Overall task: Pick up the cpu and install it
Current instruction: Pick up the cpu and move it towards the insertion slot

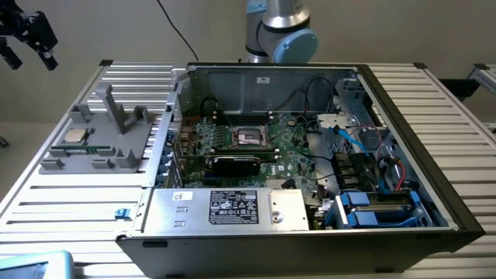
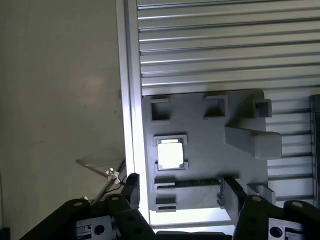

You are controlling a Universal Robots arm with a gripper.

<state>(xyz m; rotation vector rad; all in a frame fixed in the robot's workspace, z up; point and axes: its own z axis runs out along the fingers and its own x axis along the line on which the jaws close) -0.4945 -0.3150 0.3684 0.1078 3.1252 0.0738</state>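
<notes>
1. The pincer [image 1: 29, 57] hangs high in the air at the exterior view's far left, up beyond the desk [image 1: 69, 197] edge. Its jaws stand wide apart: open, gripping nothing.
2. In the wrist view the pincer [image 2: 180, 187] points down toward the slatted desk [image 2: 225, 50], and its 2 black fingers [image 2: 131, 187] are spread to either side of the grey holder [image 2: 210, 145] far below.
3. The cpu [image 1: 75, 135] lies flat in a square recess of the grey holder [image 1: 116, 152], silvery top upward. The holder sits on the desk at the exterior view's left of the computer case [image 1: 310, 250].
4. In the wrist view the cpu [image 2: 170, 154] shows as a bright square, framed by the low walls of its recess.
5. Pincer and cpu are well apart — no contact between them.
6. A thin green memory stick [image 1: 92, 150] lies in a slot of the same holder, just beside the cpu on the side nearer the exterior camera.
7. The case lies open on the desk with its motherboard [image 1: 287, 151] facing up. The silvery socket frame [image 1: 250, 135] with its dark centre sits near the board's middle, well apart from the cpu.
8. The arm's base [image 1: 279, 29] stands behind the case.
</notes>
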